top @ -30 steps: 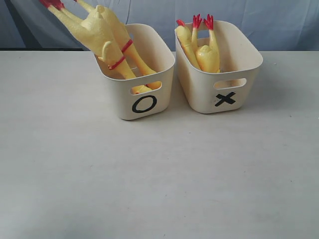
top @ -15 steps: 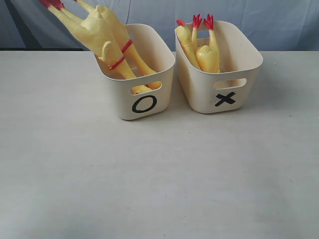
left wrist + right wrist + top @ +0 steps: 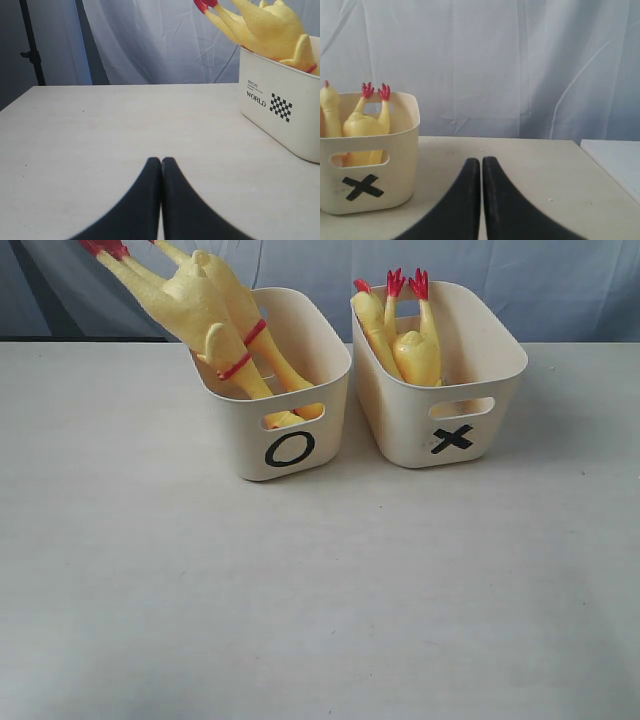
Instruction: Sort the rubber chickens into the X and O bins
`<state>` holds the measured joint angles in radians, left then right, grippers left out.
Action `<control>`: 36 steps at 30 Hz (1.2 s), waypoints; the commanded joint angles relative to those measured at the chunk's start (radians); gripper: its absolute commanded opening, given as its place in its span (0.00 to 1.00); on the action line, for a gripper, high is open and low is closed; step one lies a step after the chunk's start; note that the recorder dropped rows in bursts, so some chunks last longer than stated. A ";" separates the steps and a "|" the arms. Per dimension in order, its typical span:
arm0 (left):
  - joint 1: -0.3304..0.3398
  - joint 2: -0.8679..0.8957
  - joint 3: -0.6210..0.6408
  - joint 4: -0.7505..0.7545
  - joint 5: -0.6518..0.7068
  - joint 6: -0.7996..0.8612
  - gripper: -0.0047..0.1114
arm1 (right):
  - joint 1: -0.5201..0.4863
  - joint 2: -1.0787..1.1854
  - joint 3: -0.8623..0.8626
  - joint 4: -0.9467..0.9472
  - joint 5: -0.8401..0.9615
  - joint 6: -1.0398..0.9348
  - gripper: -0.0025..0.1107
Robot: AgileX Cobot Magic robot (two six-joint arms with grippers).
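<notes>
— When you look along the left arm, what do you see first?
— The left gripper [image 3: 161, 160]. Its two black fingers are pressed together, with nothing between them.
— And the right gripper [image 3: 481, 160]?
— Its fingers are together too, and it holds nothing (neither arm shows in the view from outside).
— What comes past the fingers?
— The pale table [image 3: 100, 125], then two white bins. They sit side by side but do not touch. The O bin [image 3: 290, 430] is on the left and the X bin [image 3: 440, 410] is on the right. Each has its black letter under a slot handle.
— Where are the chickens?
— Two long chickens [image 3: 190, 300] are in the O bin, heads down. They lean out over its back left rim, so their legs stick far out. Two red feet show way up high. Each has a red band, and a bit of yellow peeps through the handle slot.
— And the little ones?
— Two small chickens [image 3: 415, 350] stand in the X bin, close together at its back left side. One has two red feet up above the rim. The other shows a red tip on top, but I cannot tell if that is a foot or a comb.
— What is farthest away?
— A pale blue curtain [image 3: 520, 280] hangs behind the table.
</notes>
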<state>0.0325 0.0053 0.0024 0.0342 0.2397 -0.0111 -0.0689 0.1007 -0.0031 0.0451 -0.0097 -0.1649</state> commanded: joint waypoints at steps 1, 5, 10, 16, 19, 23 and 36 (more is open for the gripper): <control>-0.004 -0.005 -0.002 0.005 0.000 -0.004 0.04 | 0.078 -0.018 0.003 -0.038 0.042 0.004 0.05; -0.004 -0.005 -0.002 0.005 0.000 -0.004 0.04 | 0.077 -0.042 0.003 -0.014 0.241 0.094 0.05; -0.004 -0.005 -0.002 0.005 0.000 -0.004 0.04 | 0.057 -0.063 0.003 -0.018 0.295 0.143 0.05; -0.004 -0.005 -0.002 0.005 0.000 -0.004 0.04 | 0.057 -0.063 0.003 -0.023 0.301 0.139 0.05; -0.004 -0.005 -0.002 0.005 0.000 -0.004 0.04 | 0.057 -0.067 0.003 -0.023 0.303 0.139 0.05; -0.004 -0.005 -0.002 0.005 0.000 -0.004 0.04 | 0.057 -0.069 0.003 -0.013 0.311 0.139 0.05; -0.004 -0.005 -0.002 0.005 0.000 -0.004 0.04 | 0.057 -0.069 0.003 -0.013 0.314 0.141 0.05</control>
<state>0.0325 0.0053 0.0024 0.0342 0.2397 -0.0111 -0.0056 0.0354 -0.0015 0.0320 0.3102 -0.0252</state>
